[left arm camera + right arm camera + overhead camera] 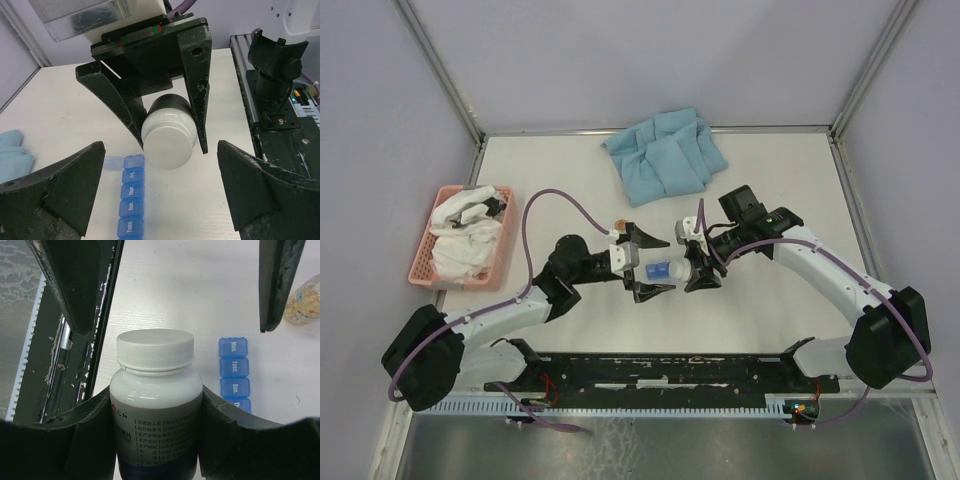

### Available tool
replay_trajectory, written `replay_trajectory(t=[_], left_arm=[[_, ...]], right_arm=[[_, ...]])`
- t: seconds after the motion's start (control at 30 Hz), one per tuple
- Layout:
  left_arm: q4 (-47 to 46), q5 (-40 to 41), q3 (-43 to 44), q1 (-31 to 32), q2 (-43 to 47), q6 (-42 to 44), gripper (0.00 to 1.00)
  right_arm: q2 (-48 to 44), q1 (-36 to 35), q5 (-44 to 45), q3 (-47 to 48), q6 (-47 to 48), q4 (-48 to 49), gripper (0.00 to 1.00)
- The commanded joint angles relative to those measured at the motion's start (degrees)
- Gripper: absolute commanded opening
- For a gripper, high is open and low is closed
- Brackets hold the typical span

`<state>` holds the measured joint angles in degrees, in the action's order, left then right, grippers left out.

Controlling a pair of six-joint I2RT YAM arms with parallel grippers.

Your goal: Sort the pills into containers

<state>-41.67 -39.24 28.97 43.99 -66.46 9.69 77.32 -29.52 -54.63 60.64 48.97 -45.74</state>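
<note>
My right gripper (688, 262) (156, 390) is shut on a white pill bottle (660, 270) (155, 405) with its white screw cap (167, 145) on. It holds the bottle on its side, cap pointing at my left gripper (650, 265) (161, 150). That gripper is open, its fingers apart on either side of the cap and not touching it. The containers, a bright-blue day-labelled strip (131, 200) (233, 370), lie on the table just beneath the bottle. The end compartment's lid (113, 163) is flipped open. No loose pills show.
A clear bottle (304, 299) of yellowish pills lies past the strip. A pink basket (425, 262) of white cloth sits at the left, and a light-blue cloth (665, 152) at the back. The black rail (670, 375) with the arm bases runs along the near edge.
</note>
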Motion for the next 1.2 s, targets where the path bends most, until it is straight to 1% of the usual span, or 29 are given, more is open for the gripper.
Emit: replay_trajectory(t=[0.0, 0.13, 0.23, 0.57, 0.8, 1.0, 1.17], left_arm=[[-0.54, -4.52, 2.32, -0.18, -1.22, -0.54, 0.99], [-1.58, -4.4, 2.23, -0.13, -2.22, -1.51, 0.97], [-1.83, -3.97, 2.59, -0.13, -2.94, -1.61, 0.9], [-3.29, -4.06, 3.82, -0.13, -5.88, -5.1, 0.76], [-4.71, -3.97, 3.43, -0.13, -5.25, -8.52, 0.75], [-5.95, -2.27, 2.42, -0.13, -3.39, -10.57, 0.75], [-5.88, -1.76, 2.49, -0.04, -3.52, -11.9, 0.73]], right_arm=[[-0.79, -0.19, -3.03, 2.56, 1.13, -0.56, 0.01], [-0.91, -0.19, -3.15, 2.63, 1.22, -0.72, 0.01], [-0.9, -0.16, -3.2, 2.62, 1.22, -0.76, 0.01], [-0.7, -0.16, -3.16, 2.64, 1.22, -0.79, 0.01], [-0.65, -0.16, -3.07, 2.64, 1.22, -0.87, 0.01], [-0.45, -0.12, -3.09, 2.69, 1.22, -0.85, 0.01], [-0.49, -0.11, -3.09, 2.73, 1.13, -0.85, 0.01]])
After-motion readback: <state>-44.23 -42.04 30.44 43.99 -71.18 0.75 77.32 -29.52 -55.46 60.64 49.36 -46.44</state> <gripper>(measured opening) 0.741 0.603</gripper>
